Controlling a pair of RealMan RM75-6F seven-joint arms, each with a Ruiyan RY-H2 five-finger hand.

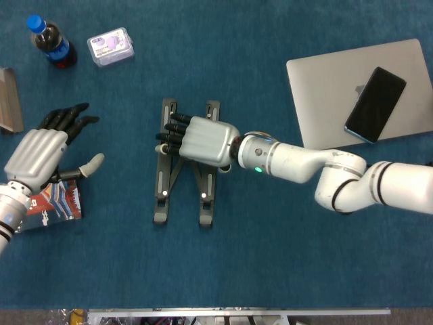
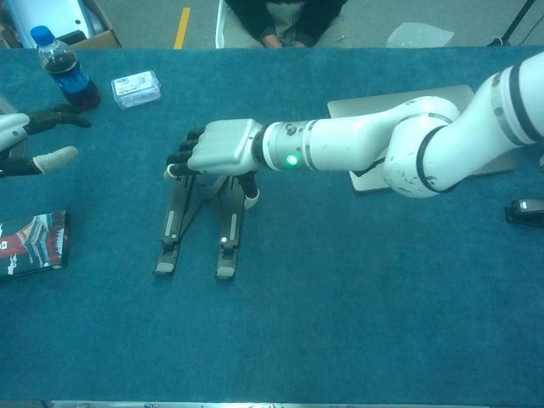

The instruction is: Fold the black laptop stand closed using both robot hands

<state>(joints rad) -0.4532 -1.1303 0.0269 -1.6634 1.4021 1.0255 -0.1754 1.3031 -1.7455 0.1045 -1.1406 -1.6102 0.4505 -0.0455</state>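
The black laptop stand (image 1: 161, 193) lies flat on the blue table, its two rails running toward me, also seen in the chest view (image 2: 172, 229). My right hand (image 1: 201, 140) lies across the stand's middle. Its dark fingers (image 1: 169, 138) hook over the left rail's outer edge and its thumb sits by the right rail, so it grips the stand; the crossed struts beneath are hidden. The chest view shows this hand (image 2: 219, 148) the same way. My left hand (image 1: 39, 152) hovers far to the left, fingers spread, holding nothing, and appears at the chest view's edge (image 2: 25, 143).
A cola bottle (image 1: 51, 42) and a clear plastic box (image 1: 110, 46) stand at the back left. A silver laptop (image 1: 325, 95) with a black phone (image 1: 375, 103) on it lies at the back right. A red printed packet (image 1: 57, 203) lies under my left wrist.
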